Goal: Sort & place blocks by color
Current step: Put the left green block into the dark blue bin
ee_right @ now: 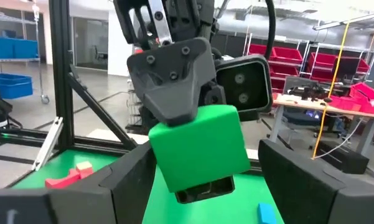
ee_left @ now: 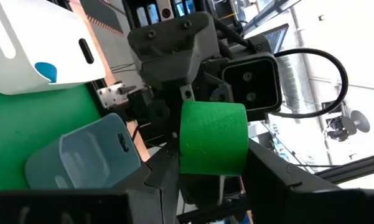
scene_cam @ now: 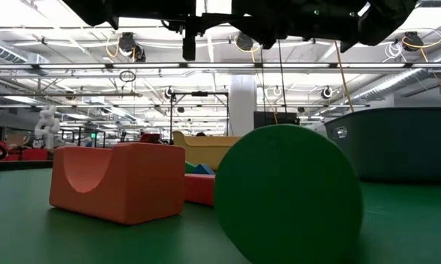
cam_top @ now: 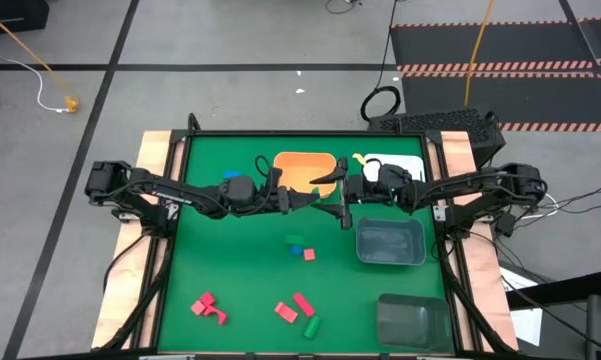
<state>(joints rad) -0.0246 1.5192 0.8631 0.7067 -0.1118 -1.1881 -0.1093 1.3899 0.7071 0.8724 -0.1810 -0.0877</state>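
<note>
High over the middle of the table my two grippers meet tip to tip. My left gripper (cam_top: 320, 194) (ee_left: 215, 177) comes level from the table's left and is shut on a green block (ee_left: 211, 137). Facing it from the right, my right gripper (cam_top: 342, 200) (ee_right: 205, 183) is open. Its fingers stand on either side of the same green block (ee_right: 199, 146). More blocks lie on the green mat: red ones (cam_top: 208, 307) (cam_top: 295, 305), a green one (cam_top: 311, 325), a small mixed group (cam_top: 298, 246) and a blue one (cam_top: 233, 173). My left gripper pinches the green block between its two fingers, which are on its opposite sides (ee_left: 190, 163). The fingers come level from the table's left. The block sticks out beyond the fingertips toward my right gripper and is lifted clear of the table.
An orange bin (cam_top: 303, 166) and a white bin (cam_top: 400, 163) stand at the far edge. Two grey bins (cam_top: 390, 243) (cam_top: 412, 320) stand on the right. Close to the low camera lie a red block with a hollow (scene_cam: 117, 180) and a green round piece (scene_cam: 288, 194).
</note>
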